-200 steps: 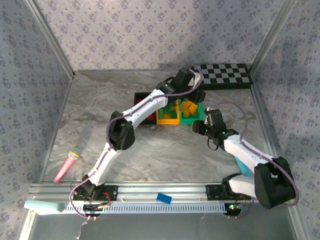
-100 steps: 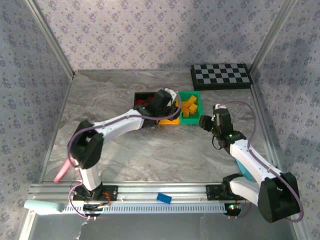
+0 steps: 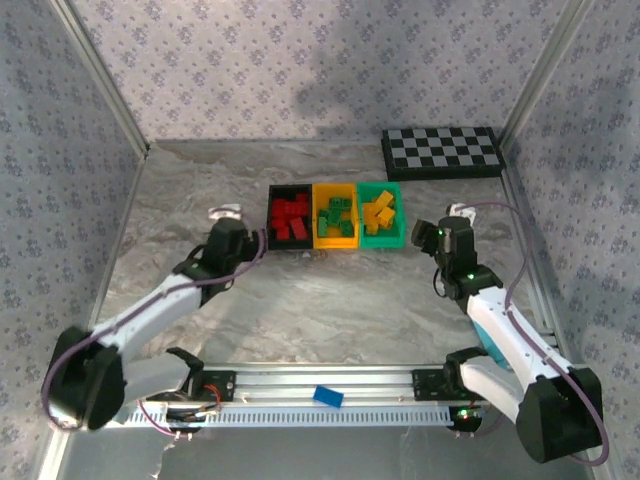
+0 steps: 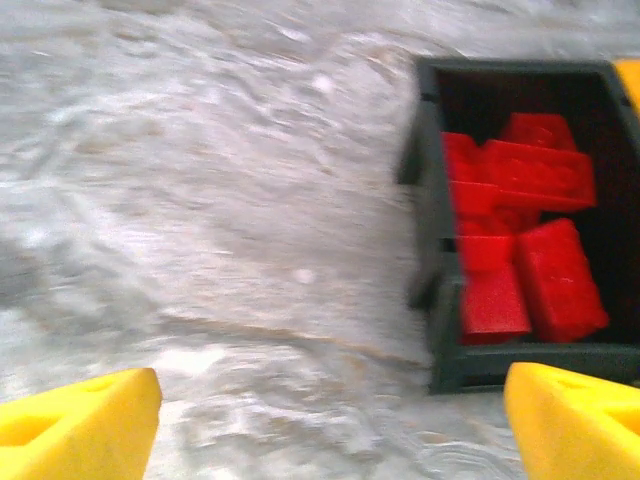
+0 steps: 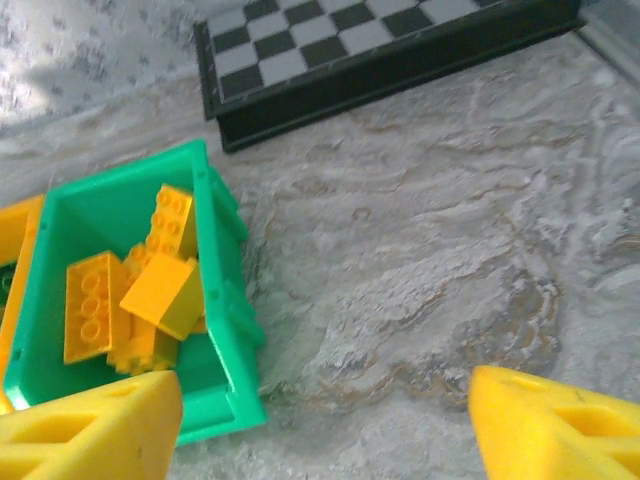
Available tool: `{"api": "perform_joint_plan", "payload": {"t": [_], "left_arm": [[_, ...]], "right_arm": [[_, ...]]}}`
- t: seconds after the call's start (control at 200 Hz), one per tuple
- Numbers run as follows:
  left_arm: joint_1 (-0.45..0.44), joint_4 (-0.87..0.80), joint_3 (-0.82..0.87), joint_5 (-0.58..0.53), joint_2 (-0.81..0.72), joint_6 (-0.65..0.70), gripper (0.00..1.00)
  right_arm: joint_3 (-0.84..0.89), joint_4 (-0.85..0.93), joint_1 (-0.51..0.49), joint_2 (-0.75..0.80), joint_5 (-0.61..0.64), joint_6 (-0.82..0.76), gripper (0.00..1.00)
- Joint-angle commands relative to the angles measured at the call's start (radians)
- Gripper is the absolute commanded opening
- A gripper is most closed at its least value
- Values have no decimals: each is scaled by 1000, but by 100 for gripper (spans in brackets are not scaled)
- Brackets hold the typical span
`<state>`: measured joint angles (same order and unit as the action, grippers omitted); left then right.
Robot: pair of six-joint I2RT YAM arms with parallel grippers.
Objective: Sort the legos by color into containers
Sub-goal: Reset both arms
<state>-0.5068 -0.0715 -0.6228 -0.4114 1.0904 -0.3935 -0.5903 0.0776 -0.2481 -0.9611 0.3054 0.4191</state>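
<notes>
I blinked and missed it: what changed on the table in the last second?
The left gripper drew back from over the row of bins and now sits open left of the black bin. The right gripper backed off slightly, open too. Bins, checkerboard and blue brick stayed put.

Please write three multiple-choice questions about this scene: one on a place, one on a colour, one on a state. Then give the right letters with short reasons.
1. Where is the checkerboard relative to the green bin? A. Nearer the arms. B. Farther back, to the right. C. Left of it.
2. What colour are the bricks in the green bin? A. Red. B. Green. C. Yellow.
3. How is the left gripper? A. Open, empty. B. Shut on a brick. C. Shut on a bin wall.
Answers: 1 B, it lies at the back right corner. 2 C, the right wrist view shows yellow bricks. 3 A, its fingers stand wide apart over bare table.
</notes>
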Motion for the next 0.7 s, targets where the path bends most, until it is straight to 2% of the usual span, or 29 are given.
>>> {"api": "perform_joint_plan", "payload": {"t": [0.0,0.085,0.1,0.12,0.235,0.355,0.45,0.56,0.695], "left_arm": [[90,15,82,-62,-171,-54,97],[197,-23,148,-65,-298,-84,100],[213,-29,159,-66,-318,-87,100],[237,-37,172,-68,-342,-92,100],[333,-66,244,-143,-463,-136,100],[356,53,376,-298,-567,-166,100],[376,154,450,-329,-625,-132,100],[413,283,498,-316,-619,-63,100],[454,418,492,-240,-486,83,100]], "right_arm": [[-3,0,5,19,120,-1,83],[4,-11,2,21,182,11,86],[8,-18,1,21,196,12,96],[14,-27,-1,21,213,14,100],[44,-80,-7,28,320,24,100],[69,-139,-3,13,394,-15,100],[84,-190,8,-21,420,-74,100],[87,-203,45,-82,385,-106,100],[118,-224,80,-116,371,-131,100]]}}
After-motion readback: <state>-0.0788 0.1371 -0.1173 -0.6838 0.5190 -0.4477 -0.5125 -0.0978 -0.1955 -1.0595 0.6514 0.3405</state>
